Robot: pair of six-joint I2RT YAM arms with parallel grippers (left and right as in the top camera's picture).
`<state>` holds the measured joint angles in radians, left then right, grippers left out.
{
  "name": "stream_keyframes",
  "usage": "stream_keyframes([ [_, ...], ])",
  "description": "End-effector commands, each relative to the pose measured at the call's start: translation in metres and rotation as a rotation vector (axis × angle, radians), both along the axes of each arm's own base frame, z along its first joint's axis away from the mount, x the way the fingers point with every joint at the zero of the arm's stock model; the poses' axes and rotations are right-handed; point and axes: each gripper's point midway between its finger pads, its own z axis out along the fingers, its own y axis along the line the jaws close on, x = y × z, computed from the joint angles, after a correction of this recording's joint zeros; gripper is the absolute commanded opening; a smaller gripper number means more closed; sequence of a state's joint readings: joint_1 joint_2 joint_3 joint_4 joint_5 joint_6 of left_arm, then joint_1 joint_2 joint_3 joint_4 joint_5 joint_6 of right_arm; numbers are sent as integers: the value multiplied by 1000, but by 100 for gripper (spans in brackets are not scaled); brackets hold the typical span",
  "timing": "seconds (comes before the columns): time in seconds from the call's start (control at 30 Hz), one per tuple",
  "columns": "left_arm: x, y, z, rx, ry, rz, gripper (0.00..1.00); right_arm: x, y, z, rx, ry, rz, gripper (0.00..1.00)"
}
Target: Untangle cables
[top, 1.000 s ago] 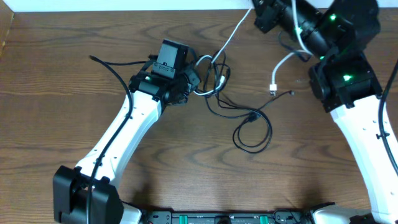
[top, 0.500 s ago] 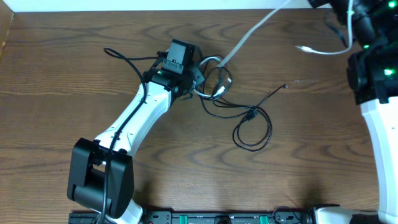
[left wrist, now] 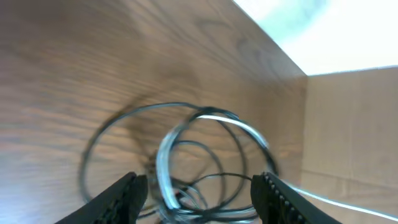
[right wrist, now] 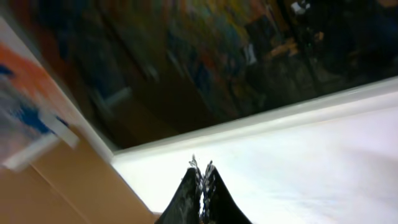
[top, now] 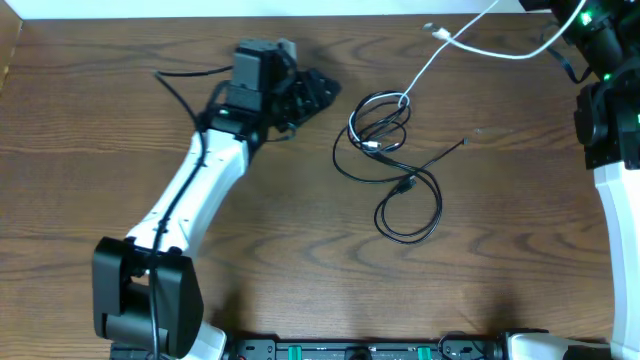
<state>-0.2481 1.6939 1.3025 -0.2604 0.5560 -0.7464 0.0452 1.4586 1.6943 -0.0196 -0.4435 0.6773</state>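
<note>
Your left gripper [top: 312,90] released the black cables [top: 385,135], left coiled mid-table, and backed off open and empty, while your shut right gripper [right wrist: 201,177] apparently pulled the white cable [top: 432,60] partly free.

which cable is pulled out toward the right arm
The white cable: it stretches from the tangle toward the far right corner, while the black cables lie in loose loops.
</note>
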Motion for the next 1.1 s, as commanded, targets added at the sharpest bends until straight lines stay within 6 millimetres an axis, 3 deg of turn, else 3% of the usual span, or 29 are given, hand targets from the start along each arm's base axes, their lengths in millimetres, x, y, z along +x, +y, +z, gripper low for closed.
stream_keyframes([
  [0.0, -10, -1, 1, 7, 20, -38, 59, -14, -4, 32, 113, -52, 15, 1],
  [0.27, -25, -12, -10, 41, 44, -97, 59, -49, -12, 103, 276, -320, 66, 1],
  [0.37, -27, -15, -10, 40, 43, -104, 59, -43, -7, 93, 258, -276, 72, 1],
  [0.6, -28, -16, -10, 41, 43, -108, 59, 4, 26, -15, 15, 83, 36, 1],
  [0.77, -29, -16, -11, 43, 49, -108, 59, 23, 12, -96, -114, 346, -78, 1],
  [0.97, -30, -16, -13, 45, 56, -108, 59, 7, 11, -187, -263, 671, -62, 1],
  [1.07, -30, -16, -13, 45, 56, -108, 59, -9, 16, -220, -367, 774, -16, 1],
])
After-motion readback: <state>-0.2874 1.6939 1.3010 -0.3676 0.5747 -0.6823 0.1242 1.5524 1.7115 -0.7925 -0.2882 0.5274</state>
